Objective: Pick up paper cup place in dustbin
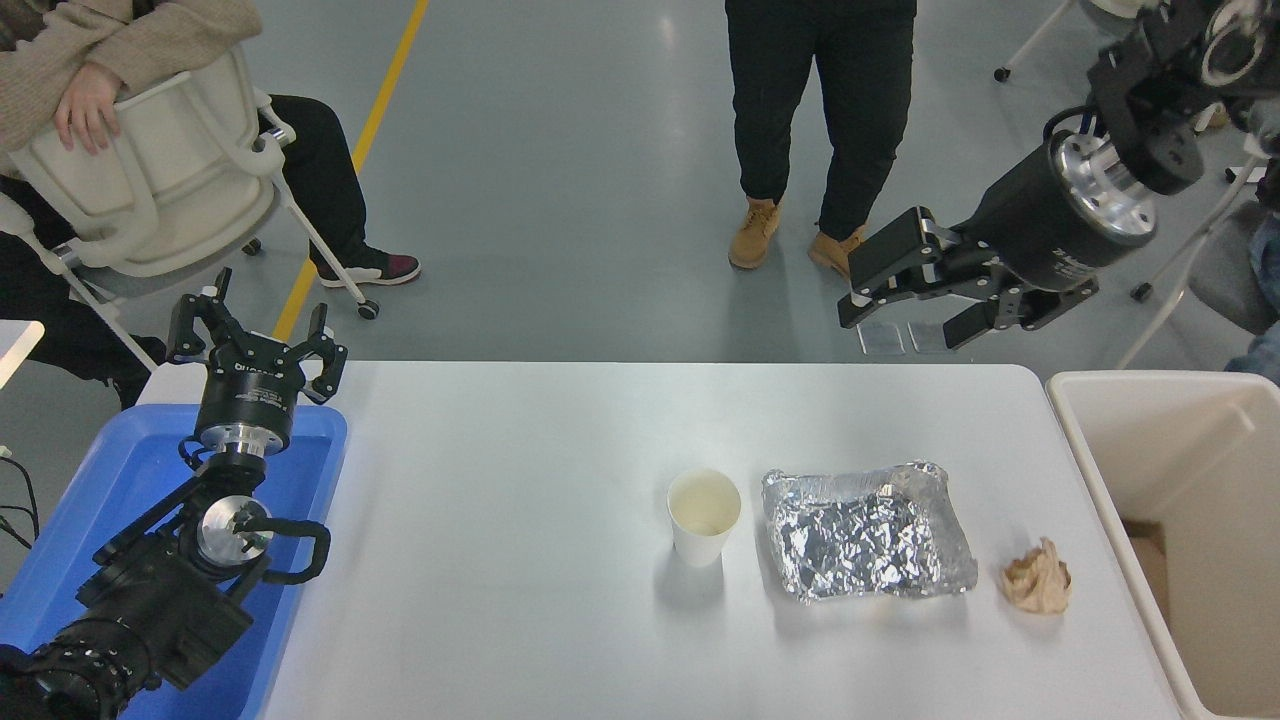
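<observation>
**Paper cup waiting upright, right gripper hanging beyond the far edge**

Near the middle of the white table [520, 480], the paper cup [704, 517] is standing upright with nothing visible inside, just left of the crumpled foil tray [866, 533]. A tan paper ball [1037, 577] is lying right of the tray. At the right edge the dustbin [1100, 470] is showing bare walls and a brown piece low inside. The right gripper [905, 315] is hanging beyond the table's far edge, fingers apart, holding nothing. The left gripper [256, 340] is resting over the blue tray [120, 470], fingers spread.
</observation>
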`<state>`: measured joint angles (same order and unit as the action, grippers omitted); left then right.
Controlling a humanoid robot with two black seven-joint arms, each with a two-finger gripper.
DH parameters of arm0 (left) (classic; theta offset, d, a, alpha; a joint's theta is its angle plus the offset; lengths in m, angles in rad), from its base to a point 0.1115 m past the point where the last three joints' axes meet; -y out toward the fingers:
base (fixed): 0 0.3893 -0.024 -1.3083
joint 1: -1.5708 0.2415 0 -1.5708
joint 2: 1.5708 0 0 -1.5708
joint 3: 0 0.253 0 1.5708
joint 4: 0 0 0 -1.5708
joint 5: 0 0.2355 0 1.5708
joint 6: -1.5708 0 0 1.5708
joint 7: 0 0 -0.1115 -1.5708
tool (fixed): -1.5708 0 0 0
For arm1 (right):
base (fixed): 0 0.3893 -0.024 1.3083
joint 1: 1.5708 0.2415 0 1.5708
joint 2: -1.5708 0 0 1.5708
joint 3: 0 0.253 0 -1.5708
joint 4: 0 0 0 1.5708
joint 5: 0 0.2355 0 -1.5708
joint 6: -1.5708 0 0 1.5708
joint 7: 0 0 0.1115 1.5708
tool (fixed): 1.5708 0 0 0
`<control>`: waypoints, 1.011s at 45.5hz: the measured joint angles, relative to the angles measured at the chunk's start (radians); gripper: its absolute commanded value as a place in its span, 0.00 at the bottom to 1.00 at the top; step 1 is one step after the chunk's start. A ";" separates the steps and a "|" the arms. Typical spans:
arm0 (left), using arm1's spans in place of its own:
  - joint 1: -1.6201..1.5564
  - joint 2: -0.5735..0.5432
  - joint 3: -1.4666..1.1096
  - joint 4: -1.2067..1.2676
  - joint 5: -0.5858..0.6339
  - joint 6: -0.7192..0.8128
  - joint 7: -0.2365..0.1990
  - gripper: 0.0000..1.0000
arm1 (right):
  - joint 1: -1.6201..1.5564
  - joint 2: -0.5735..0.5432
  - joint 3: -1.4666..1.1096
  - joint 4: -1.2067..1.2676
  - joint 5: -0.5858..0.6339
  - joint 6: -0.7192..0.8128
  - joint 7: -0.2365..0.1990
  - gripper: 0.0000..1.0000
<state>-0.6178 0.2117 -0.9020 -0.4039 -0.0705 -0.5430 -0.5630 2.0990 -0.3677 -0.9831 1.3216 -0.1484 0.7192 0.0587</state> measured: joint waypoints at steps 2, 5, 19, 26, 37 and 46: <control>0.000 0.000 0.000 0.000 0.000 0.000 0.000 0.99 | -0.032 0.017 0.008 -0.019 -0.003 -0.012 0.000 1.00; 0.000 0.000 0.000 0.000 0.000 0.000 0.000 0.99 | -0.084 0.048 0.020 -0.052 -0.006 -0.034 0.000 1.00; 0.000 0.000 0.000 0.000 0.000 0.000 0.000 0.99 | -0.334 0.193 0.070 -0.216 -0.015 -0.116 0.000 1.00; 0.000 0.000 0.000 0.000 0.000 0.000 0.000 0.99 | -0.441 0.261 0.087 -0.299 -0.017 -0.140 0.000 1.00; 0.000 0.000 0.000 0.000 0.000 0.000 0.000 0.99 | -0.584 0.333 0.097 -0.438 -0.018 -0.174 0.000 1.00; 0.000 0.000 0.000 0.000 0.000 0.000 0.000 0.99 | -0.659 0.355 0.100 -0.517 -0.018 -0.194 0.000 1.00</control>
<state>-0.6181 0.2117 -0.9020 -0.4043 -0.0707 -0.5430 -0.5630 1.4396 -0.0131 -0.8827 0.8050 -0.1660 0.5256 0.0583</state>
